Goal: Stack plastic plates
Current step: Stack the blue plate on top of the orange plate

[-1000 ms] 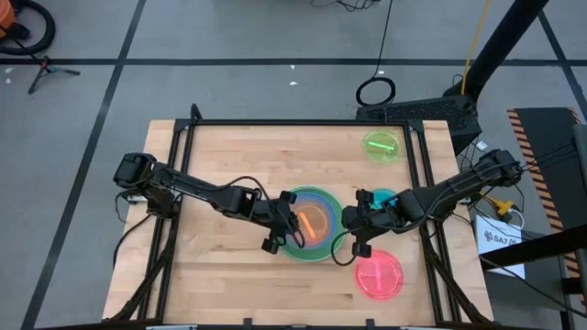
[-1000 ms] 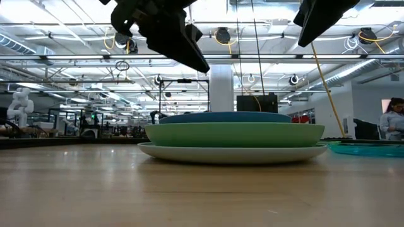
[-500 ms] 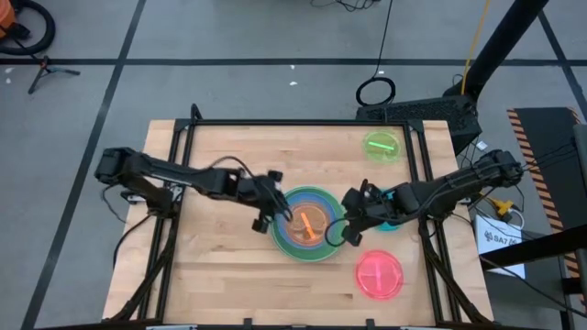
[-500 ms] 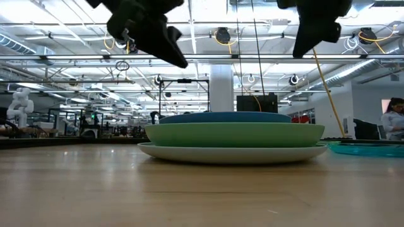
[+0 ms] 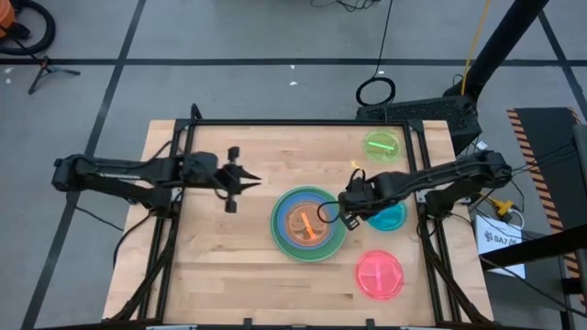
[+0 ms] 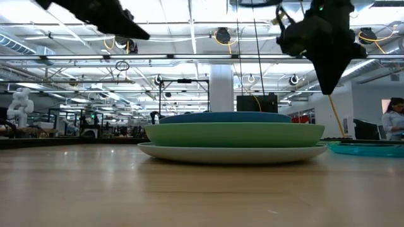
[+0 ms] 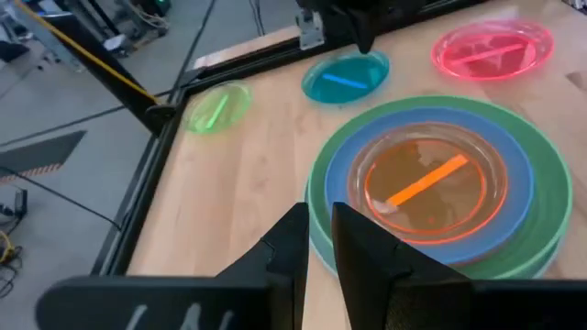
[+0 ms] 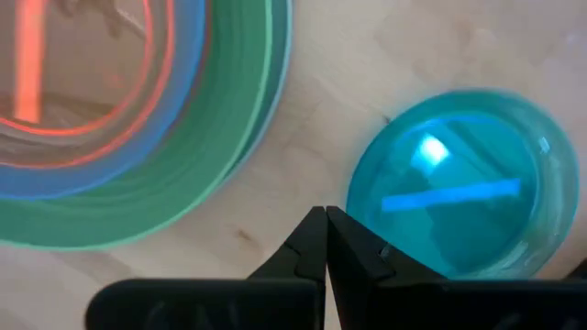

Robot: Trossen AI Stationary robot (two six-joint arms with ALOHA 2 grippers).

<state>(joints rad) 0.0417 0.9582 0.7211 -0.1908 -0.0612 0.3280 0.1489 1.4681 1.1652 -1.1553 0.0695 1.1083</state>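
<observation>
Stack of round plastic plates sits on the wooden table (image 5: 202, 266), slightly right of centre. From the bottom up: large light blue plate (image 6: 233, 153), large green plate (image 5: 309, 249), medium blue plate (image 5: 308, 241), small translucent orange plate (image 5: 308, 223) on top. The rust-red plate cannot be made out.

3 small plates lie singly on the table:
- lime plate (image 5: 382, 147), far right corner, well apart from the stack.
- teal plate (image 5: 390, 216), just beside the stack on its right, not touching it in the right wrist view.
- pink plate (image 5: 379, 274), near right area, apart from the stack.

Left gripper (image 5: 240, 180): off the stack on its left, raised over bare table. Fingers nearly together in the left wrist view, only a thin slit between them, nothing held.

Right gripper (image 5: 341, 209): between the stack's right rim and the teal plate, raised above the table in the low view. Fingers pressed together in the right wrist view, nothing between them. Tips point at the bare wood in the gap between the green rim and the teal plate.

Low view: a person (image 6: 391, 120) stands in the room at far right.
</observation>
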